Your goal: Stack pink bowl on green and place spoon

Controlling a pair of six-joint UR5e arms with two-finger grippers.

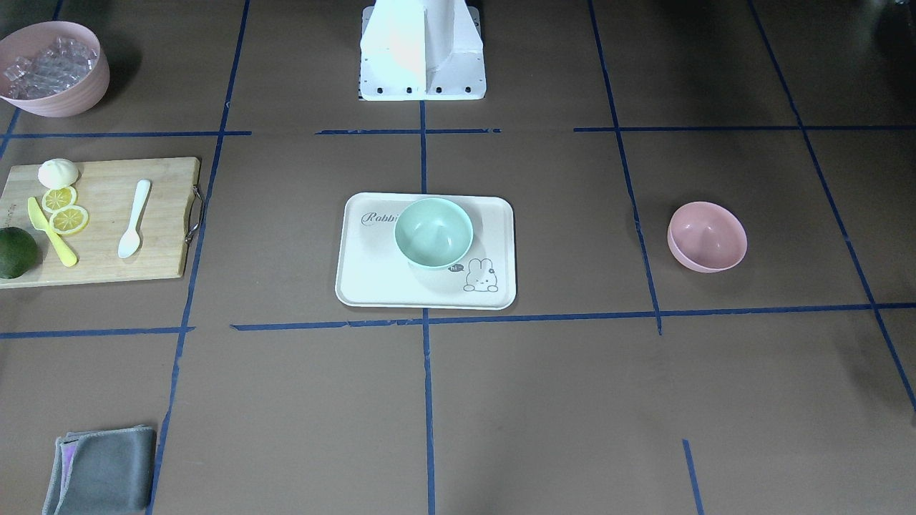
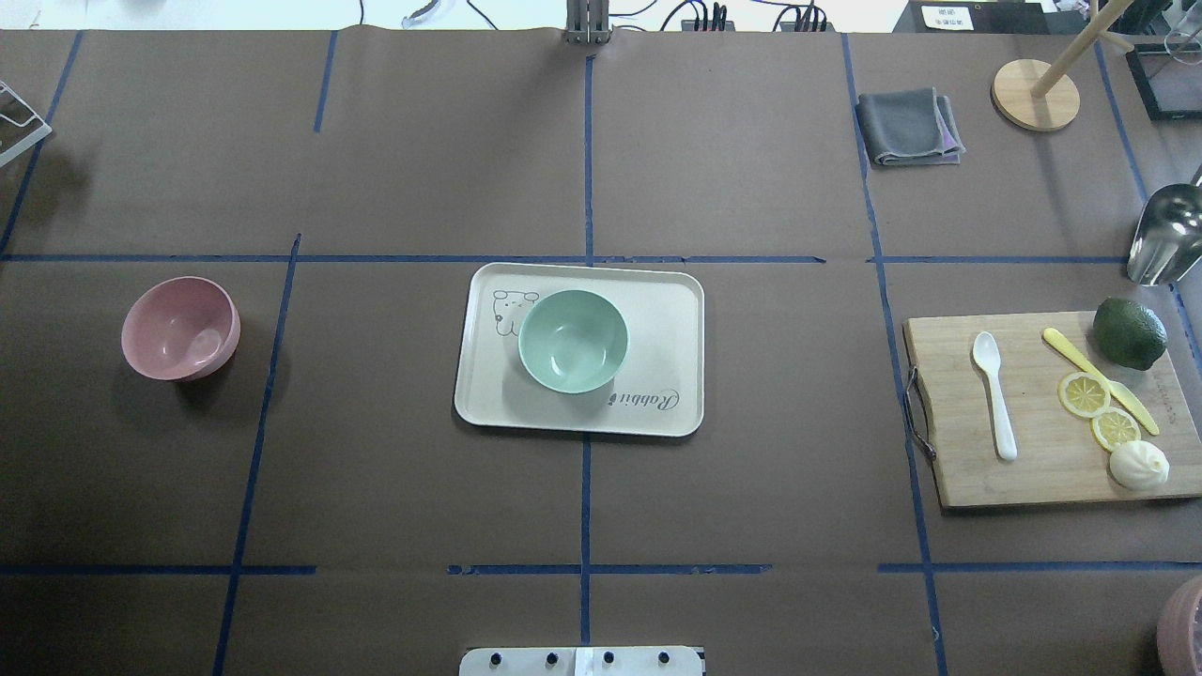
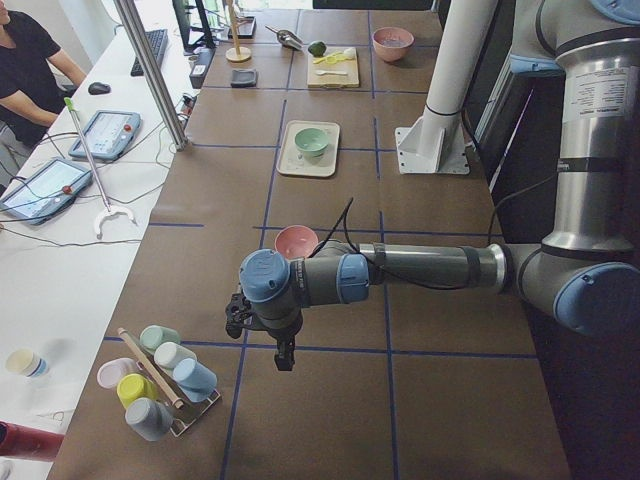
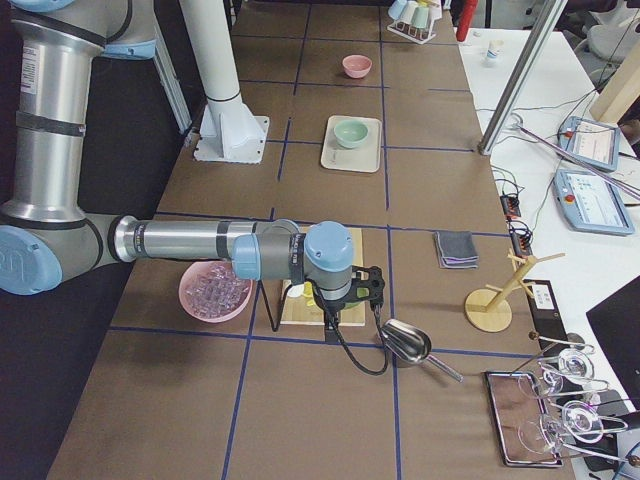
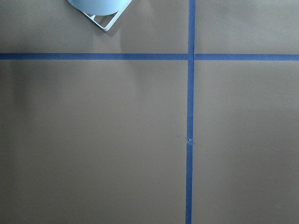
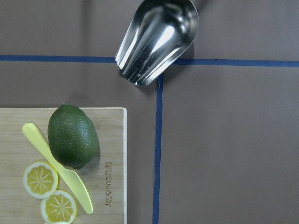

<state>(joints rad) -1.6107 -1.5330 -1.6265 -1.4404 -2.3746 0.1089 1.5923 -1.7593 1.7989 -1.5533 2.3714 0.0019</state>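
Observation:
The pink bowl [image 2: 180, 328] stands upright on the brown table at the robot's left; it also shows in the front view [image 1: 707, 237]. The green bowl [image 2: 573, 340] sits on a cream tray [image 2: 657, 310] at the table's middle. The white spoon [image 2: 993, 394] lies on a wooden cutting board [image 2: 1033, 469] at the right. The left gripper [image 3: 284, 360] hangs over bare table, short of the pink bowl [image 3: 296, 240]. The right gripper [image 4: 333, 320] hangs by the board's end. I cannot tell whether either gripper is open or shut.
On the board lie an avocado [image 6: 73, 136], lemon slices [image 6: 41, 179], a yellow knife [image 6: 60, 175] and a white bun [image 2: 1138, 465]. A metal scoop [image 6: 156, 42], a grey cloth [image 2: 909, 127], a wooden stand [image 2: 1036, 94], an ice-filled pink bowl [image 1: 54, 68] and a cup rack [image 3: 160, 380] stand around.

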